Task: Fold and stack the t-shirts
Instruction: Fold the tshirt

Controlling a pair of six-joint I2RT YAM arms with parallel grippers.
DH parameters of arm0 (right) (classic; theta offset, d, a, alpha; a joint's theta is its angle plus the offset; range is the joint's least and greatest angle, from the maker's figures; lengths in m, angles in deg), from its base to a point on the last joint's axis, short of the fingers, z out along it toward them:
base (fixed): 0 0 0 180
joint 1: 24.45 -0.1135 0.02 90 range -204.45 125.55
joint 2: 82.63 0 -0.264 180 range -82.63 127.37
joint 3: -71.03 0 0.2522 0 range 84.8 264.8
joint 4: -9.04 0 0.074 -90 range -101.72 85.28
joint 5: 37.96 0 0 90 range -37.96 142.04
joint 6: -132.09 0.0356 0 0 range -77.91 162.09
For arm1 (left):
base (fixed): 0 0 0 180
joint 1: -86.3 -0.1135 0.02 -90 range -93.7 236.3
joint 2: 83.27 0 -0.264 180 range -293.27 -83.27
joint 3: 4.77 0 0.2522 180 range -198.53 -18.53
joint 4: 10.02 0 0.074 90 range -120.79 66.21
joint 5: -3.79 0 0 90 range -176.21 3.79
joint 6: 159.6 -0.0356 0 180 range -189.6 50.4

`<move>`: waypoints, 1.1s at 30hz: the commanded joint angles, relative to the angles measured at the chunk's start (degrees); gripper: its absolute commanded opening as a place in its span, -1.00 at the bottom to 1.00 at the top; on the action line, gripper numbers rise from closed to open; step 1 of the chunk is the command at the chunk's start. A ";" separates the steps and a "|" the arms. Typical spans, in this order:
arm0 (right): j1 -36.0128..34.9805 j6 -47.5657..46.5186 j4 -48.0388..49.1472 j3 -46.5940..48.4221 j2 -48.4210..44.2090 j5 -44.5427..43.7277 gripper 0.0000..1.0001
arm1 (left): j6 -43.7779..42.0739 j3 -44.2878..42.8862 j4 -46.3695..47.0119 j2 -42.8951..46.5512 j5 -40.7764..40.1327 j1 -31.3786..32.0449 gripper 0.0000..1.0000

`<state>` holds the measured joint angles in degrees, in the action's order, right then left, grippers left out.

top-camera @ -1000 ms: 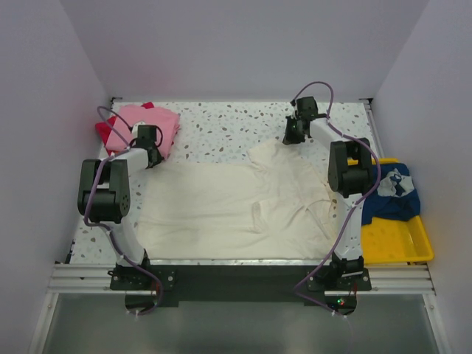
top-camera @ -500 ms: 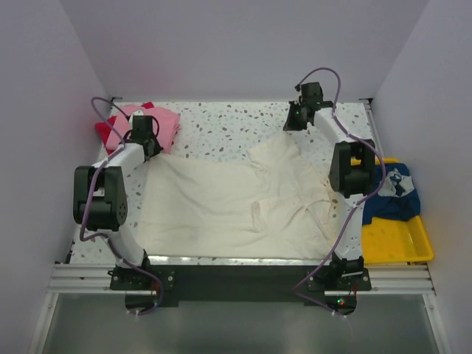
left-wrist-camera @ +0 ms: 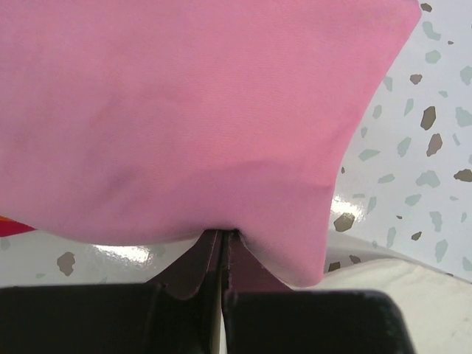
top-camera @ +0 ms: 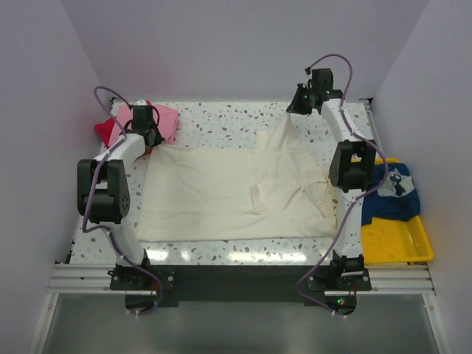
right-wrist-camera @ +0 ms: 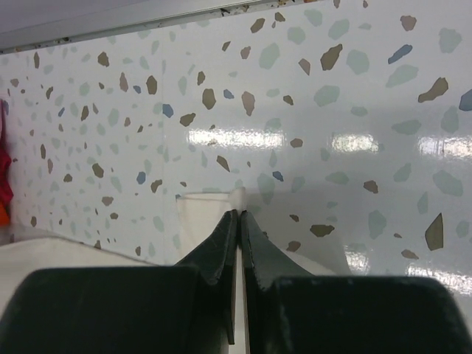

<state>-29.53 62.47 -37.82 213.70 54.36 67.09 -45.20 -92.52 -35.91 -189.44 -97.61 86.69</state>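
The large cream t-shirt (top-camera: 221,192) lies spread across the middle of the table. My left gripper (top-camera: 150,142) is shut on its far left corner, right beside the pink t-shirt (top-camera: 167,119). In the left wrist view the pink t-shirt (left-wrist-camera: 184,110) fills the frame above the shut gripper (left-wrist-camera: 221,234), with a thin cream edge between the jaws. My right gripper (top-camera: 294,112) is shut on the far right corner and holds it lifted off the table; the right wrist view shows that gripper (right-wrist-camera: 240,214) pinching cream cloth (right-wrist-camera: 203,221).
A red t-shirt (top-camera: 105,131) lies under the pink one at the back left. A navy t-shirt with white print (top-camera: 394,192) hangs over the yellow tray (top-camera: 391,243) at the right edge. The back wall stands close behind both grippers.
Both grippers have moved toward the back of the table, dragging the cream shirt's far edge with them. The shirt has slid away from the front edge and stretched flatter.
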 commanded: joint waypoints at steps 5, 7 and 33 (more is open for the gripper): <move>0.34 0.71 5.23 -12.05 -9.88 4.64 -1.00 | -1.73 1.57 2.54 4.38 1.91 -0.38 -1.00; 0.25 0.36 5.85 -18.64 -15.51 5.08 -1.00 | -1.99 3.67 2.19 5.70 1.73 -0.38 -1.00; 0.16 -2.36 -10.40 -61.39 -57.78 0.25 -1.00 | 5.65 18.01 -17.14 23.20 -9.07 -0.38 -1.00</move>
<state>-29.27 61.27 -44.86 153.81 1.60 68.14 -42.09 -75.61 -49.67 -169.88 -102.04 86.69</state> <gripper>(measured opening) 0.037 0.020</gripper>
